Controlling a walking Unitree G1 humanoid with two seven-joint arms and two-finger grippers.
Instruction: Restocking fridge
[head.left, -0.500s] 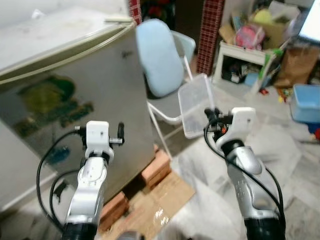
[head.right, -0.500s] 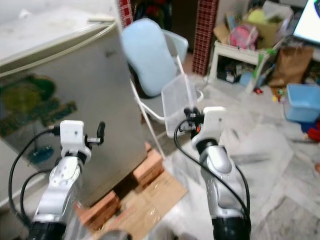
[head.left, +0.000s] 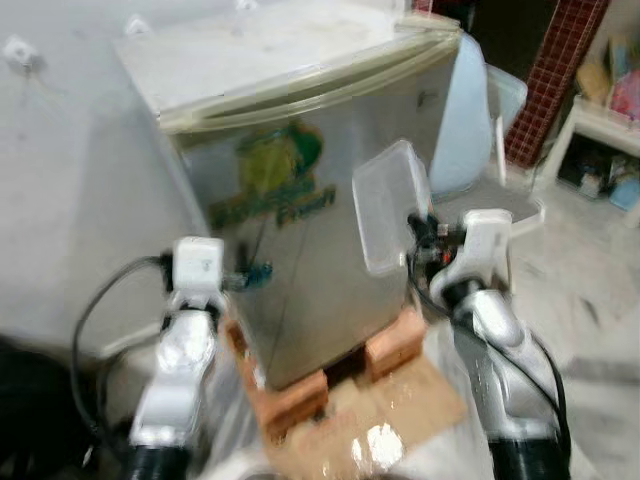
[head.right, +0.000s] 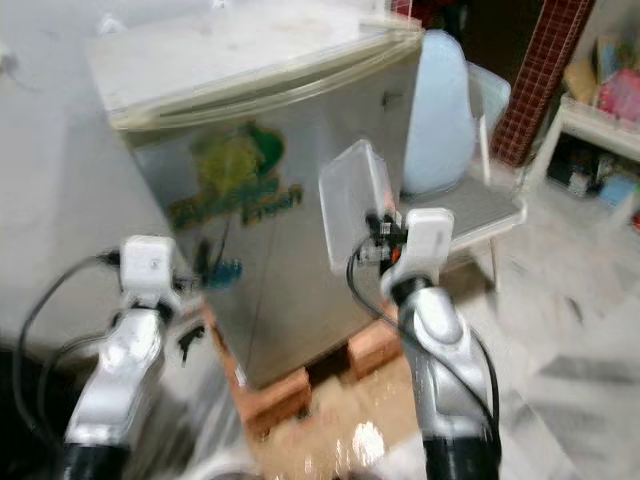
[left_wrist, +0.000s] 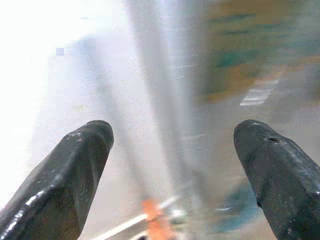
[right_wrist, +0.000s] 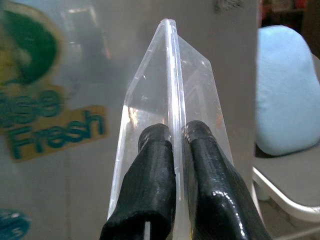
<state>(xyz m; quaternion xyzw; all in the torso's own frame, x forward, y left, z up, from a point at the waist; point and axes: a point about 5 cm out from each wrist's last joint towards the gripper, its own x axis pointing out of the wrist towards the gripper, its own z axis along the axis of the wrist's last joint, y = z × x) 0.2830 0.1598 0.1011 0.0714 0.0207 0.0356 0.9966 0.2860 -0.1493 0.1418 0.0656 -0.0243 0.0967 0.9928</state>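
right gripper (right_wrist: 172, 145) pinches clear container (head.left: 385, 205) before fridge (head.left: 300, 150); left gripper (left_wrist: 172, 145) spread

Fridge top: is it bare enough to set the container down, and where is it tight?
The fridge top looks bare. The right pincer grips the clear container before the shut door. The open left pincer hovers by the door's left. Tight to the right: blue-cushioned chair alongside.

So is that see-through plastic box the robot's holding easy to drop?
Probably light: the clear box looks empty and thin-walled. Maybe slippery, since the right gripper pinches just one smooth edge. It seems stiff enough, keeping its shape upright.
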